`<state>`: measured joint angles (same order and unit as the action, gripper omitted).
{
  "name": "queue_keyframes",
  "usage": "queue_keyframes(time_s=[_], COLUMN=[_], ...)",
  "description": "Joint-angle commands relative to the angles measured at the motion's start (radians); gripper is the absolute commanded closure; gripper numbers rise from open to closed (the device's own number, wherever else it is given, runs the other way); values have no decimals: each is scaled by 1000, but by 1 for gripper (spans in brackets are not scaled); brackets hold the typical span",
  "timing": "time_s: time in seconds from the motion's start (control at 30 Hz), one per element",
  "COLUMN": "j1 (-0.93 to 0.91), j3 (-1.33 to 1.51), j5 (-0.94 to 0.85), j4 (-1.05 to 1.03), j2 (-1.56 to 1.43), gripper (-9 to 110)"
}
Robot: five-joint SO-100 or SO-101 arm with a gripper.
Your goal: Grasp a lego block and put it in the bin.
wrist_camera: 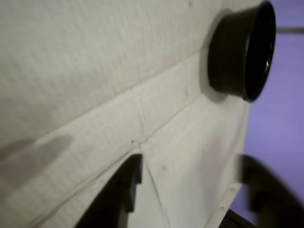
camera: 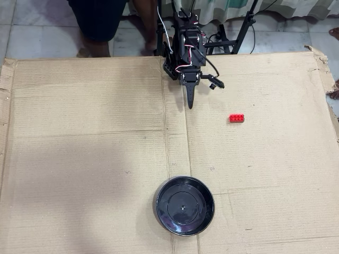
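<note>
In the overhead view we see the arm (camera: 184, 45) mounted at the far edge of a flat cardboard sheet (camera: 79, 159), which covers the work surface. The gripper (camera: 193, 98) points toward the near side of the sheet, just right of the central fold line. In the wrist view the gripper (wrist_camera: 190, 190) enters from the bottom edge: one dark finger (wrist_camera: 121, 192) sits left of centre and the other sits at the lower right corner, with bare cardboard visible between them. We therefore read the fingers as spread apart and holding nothing.

The lego block (camera: 237, 118) lies on the cardboard to the right of the gripper in the overhead view, slightly nearer than the fingertips and clear of them. Its studs face up and its long side runs left to right. The wrist view does not show it.

The bin (camera: 185, 206) rests near the front edge of the sheet, almost directly in line with the gripper and well apart from both the gripper and the block. Its glossy interior is empty; we see only light reflections on the flat centre. In the wrist view the bin (wrist_camera: 242, 50) appears at the upper right, tilted by the camera angle, and its contents cannot be judged from there.
</note>
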<state>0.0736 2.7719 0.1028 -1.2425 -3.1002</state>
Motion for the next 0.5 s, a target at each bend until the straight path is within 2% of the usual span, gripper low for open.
queue_keyframes(time_s=[0.0,0.47], j1=[87,362], j3=[-135,-459], j5=[2,655], j4=[-26,-11], j2=[104,696], gripper=[68,66])
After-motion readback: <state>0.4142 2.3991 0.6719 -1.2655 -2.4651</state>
